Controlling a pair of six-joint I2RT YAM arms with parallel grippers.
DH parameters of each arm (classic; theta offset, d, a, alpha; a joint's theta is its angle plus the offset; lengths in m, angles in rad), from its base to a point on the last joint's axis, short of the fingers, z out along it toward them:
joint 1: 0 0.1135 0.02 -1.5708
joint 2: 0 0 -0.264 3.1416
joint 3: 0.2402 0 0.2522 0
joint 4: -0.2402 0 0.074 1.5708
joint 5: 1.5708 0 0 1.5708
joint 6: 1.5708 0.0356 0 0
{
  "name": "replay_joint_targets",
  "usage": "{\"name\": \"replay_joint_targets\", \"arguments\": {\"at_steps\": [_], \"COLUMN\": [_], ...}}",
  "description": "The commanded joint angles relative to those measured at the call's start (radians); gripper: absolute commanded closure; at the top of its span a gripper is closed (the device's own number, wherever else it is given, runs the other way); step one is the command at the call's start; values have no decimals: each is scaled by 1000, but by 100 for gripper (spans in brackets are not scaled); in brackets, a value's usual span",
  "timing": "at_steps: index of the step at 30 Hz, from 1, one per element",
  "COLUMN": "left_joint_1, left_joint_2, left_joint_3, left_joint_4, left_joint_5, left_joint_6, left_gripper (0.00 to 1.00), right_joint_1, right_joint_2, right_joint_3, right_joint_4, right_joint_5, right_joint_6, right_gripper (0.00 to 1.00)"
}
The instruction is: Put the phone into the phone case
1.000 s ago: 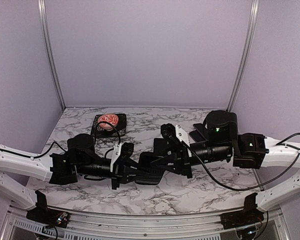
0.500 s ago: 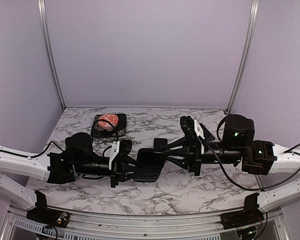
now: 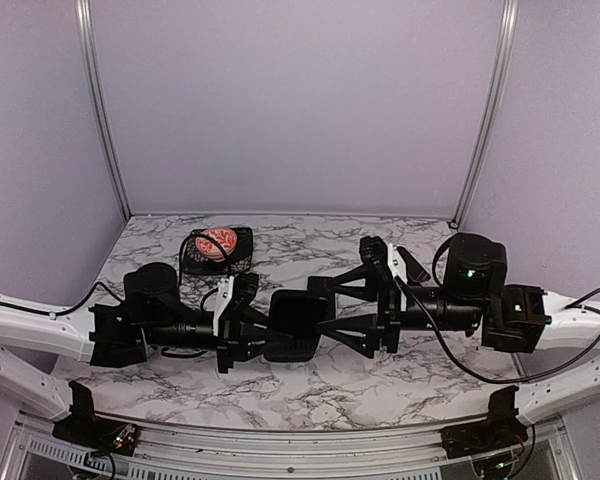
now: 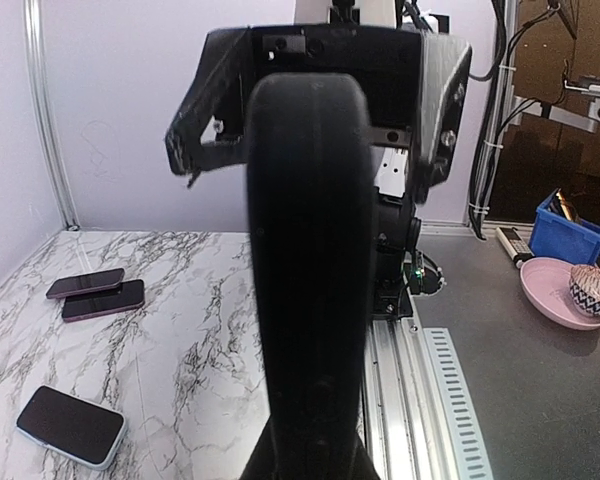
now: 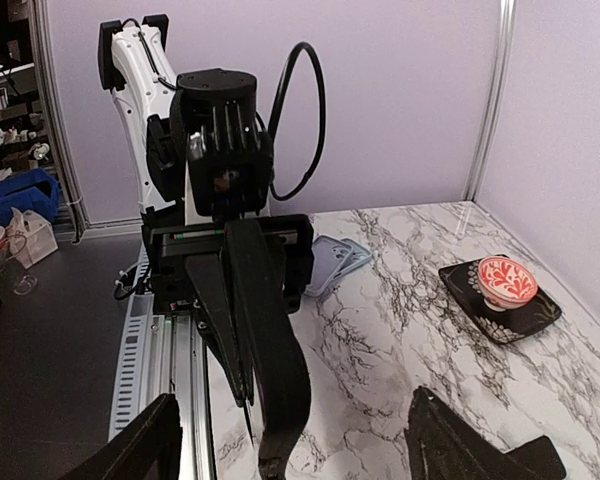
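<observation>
Left gripper (image 3: pixel 265 330) clamps a dark slab (image 3: pixel 302 312), possibly the phone already cased; right gripper (image 3: pixel 327 308) is wide open at its end, so seating is unconfirmed.

Arms reaching inward, left end effector (image 3: pixel 265 328) clamped on black slab (image 3: pixel 295 308), right end effector (image 3: pixel 323 308) spread wide

Robotics lab, lilac-walled booth (image 3: pixel 300 100), aluminium posts (image 3: pixel 490 110), marble-print table (image 3: pixel 310 385), blue parts bin (image 4: pixel 570 222) and cables (image 4: pixel 500 100) beyond
</observation>
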Motion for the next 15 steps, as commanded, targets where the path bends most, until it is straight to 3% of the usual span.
{"name": "replay_joint_targets", "arguments": {"at_steps": [1,9,11,12,13,15], "left_joint_1": [-1,0,1,1,1,1], "left_joint_2": [-57,-50,-39,-37,-34,-33], "left_joint_3": [5,0,-1,-1,-3,-5], "left_joint_4": [144,209,223,233,242,260], "left_joint_5": [7,9,-14,-26,-33,-37], "left_joint_6": [-46,-137,-153,-162,-170,-183], "left_gripper": [100,100,100,100,100,100], "right_joint_1": [-5,-5,-5,-5,-5,-5], "right_joint_2": [3,61,85,92,93,87], "right_joint_3": [-57,-103,-89,-86,-86,-92], "right_joint_4": [71,171,157,155,159,176], "right_joint_5": [2,-58,-34,-29,-33,-59], "right_joint_6": [39,89,90,88,84,80], "right_gripper": [26,53,74,93,100,100]}}
